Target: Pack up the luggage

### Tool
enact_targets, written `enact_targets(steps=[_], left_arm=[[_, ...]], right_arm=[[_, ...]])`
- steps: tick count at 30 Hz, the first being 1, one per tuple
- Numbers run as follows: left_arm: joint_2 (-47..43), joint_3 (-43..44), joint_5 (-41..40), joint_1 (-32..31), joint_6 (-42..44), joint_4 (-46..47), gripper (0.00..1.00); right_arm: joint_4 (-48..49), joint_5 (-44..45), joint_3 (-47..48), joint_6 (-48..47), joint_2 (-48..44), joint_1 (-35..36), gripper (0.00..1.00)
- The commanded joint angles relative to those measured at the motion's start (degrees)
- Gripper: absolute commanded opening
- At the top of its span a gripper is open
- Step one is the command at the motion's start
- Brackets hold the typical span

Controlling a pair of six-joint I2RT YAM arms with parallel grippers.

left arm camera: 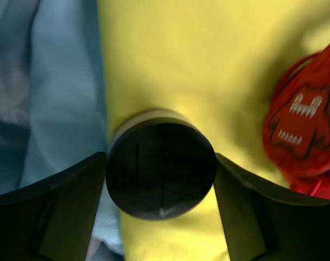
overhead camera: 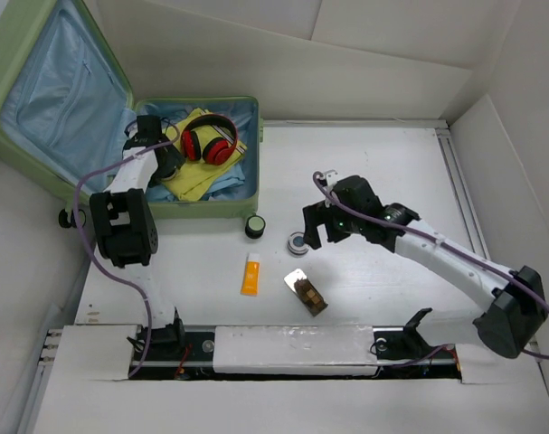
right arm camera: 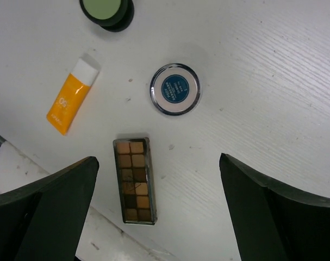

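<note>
Left wrist view: the left gripper's (left arm camera: pixel 160 157) jaws flank a black jar (left arm camera: pixel 160 176) over the yellow cloth (left arm camera: pixel 197 65) inside the luggage (overhead camera: pixel 202 210), far left on the surface (overhead camera: pixel 373 154). I cannot tell whether they grip it. Release it low, then lift straight up. The right gripper's (right arm camera: pixel 158 159) jaws gape near the compact (right arm camera: pixel 135 179).

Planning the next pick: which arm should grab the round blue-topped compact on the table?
Right. The right gripper hovers open near the compact, while the left gripper is inside the luggage with a black jar between its fingers.

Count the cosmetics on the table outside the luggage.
4: green-lidded jar by the luggage, blue-labelled compact right of it, orange tube and eyeshadow palette in the nearer row. The right arm may hide more.
</note>
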Motion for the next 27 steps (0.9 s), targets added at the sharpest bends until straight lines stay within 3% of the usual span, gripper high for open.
enact_targets(steps=[1,7,14,19,23,27], left_arm=[[-7.0,-1.0,1.4,0.3,1.7,-0.5,0.74],[-17.8,-5.6,3.7,0.3,1.7,0.7,0.82],[-32.6,-13.4,6.2,-2.7,1.7,0.6,0.84],[-43.1,-23.7,15.8,-2.8,1.1,1.9,0.84],[-49.2,-31.1,18.7,-2.8,1.1,0.9,0.84],[-52.8,-33.0,21.9,-2.8,2.3,-0.3,0.84]], right_arm=[[4.1,3.3,2.0,-0.8,3.9,0.6,0.99],[9.8,6.0,3.3,-0.8,13.2,1.1,0.99],[10.1,6.2,9.4,-4.0,25.4,1.1,1.00],[11.6,4.8,8.9,-3.9,29.3,2.2,1.00],[11.6,4.9,8.9,-2.8,32.5,3.5,0.99],[11.1,6.5,8.3,-1.6,33.7,4.1,0.81]])
